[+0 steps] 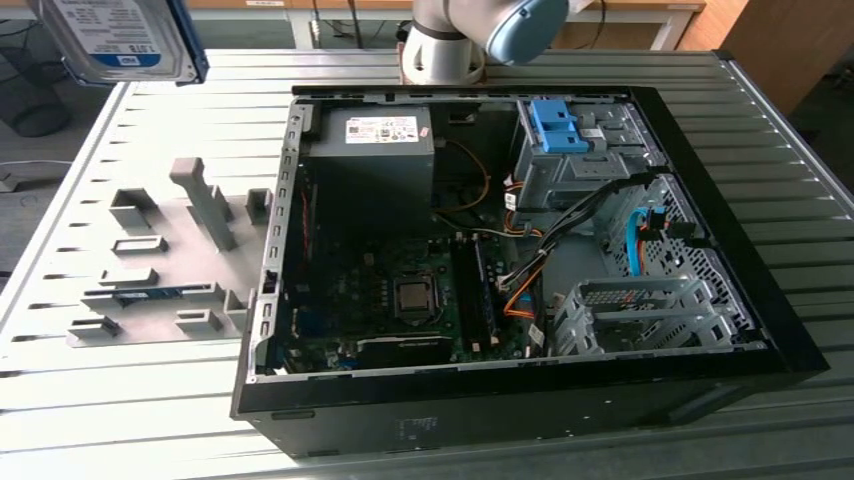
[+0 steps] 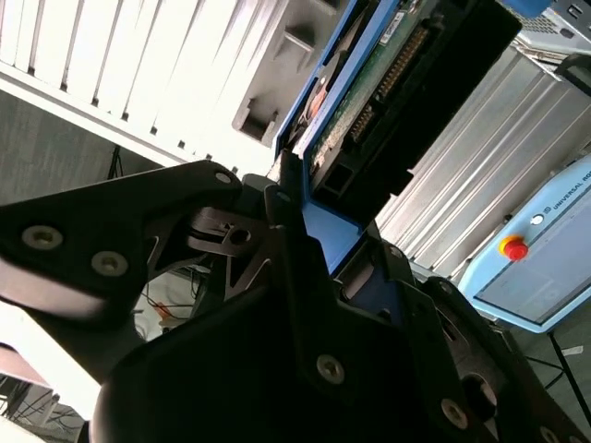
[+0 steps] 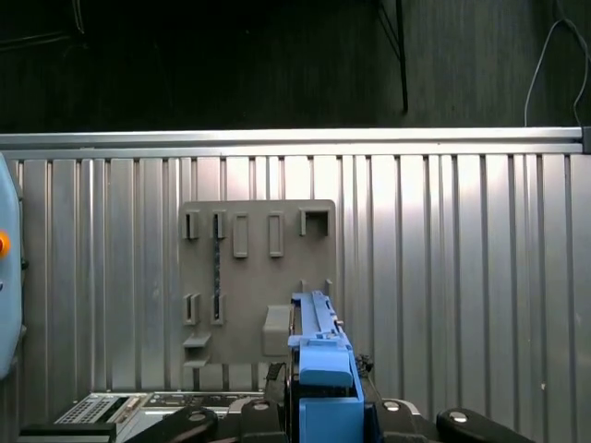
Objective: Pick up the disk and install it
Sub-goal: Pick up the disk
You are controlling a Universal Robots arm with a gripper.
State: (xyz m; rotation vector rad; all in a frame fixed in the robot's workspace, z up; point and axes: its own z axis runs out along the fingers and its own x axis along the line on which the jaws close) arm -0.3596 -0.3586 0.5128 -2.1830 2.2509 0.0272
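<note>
Blue-framed, the disk (image 1: 120, 40) hangs in the air at the exterior view's upper left, above the grey tray (image 1: 160, 260) and well apart from the open case (image 1: 747, 330). In the second wrist view the gripper (image 2: 323, 235) is clamped on the disk's caddy edge. Pick-up looks done; carrying it to the case is the step in hand. Installing would, I judge, call for squaring the caddy with the empty metal cage at the case's lower right, clear of the cables (image 1: 534, 260)
</note>
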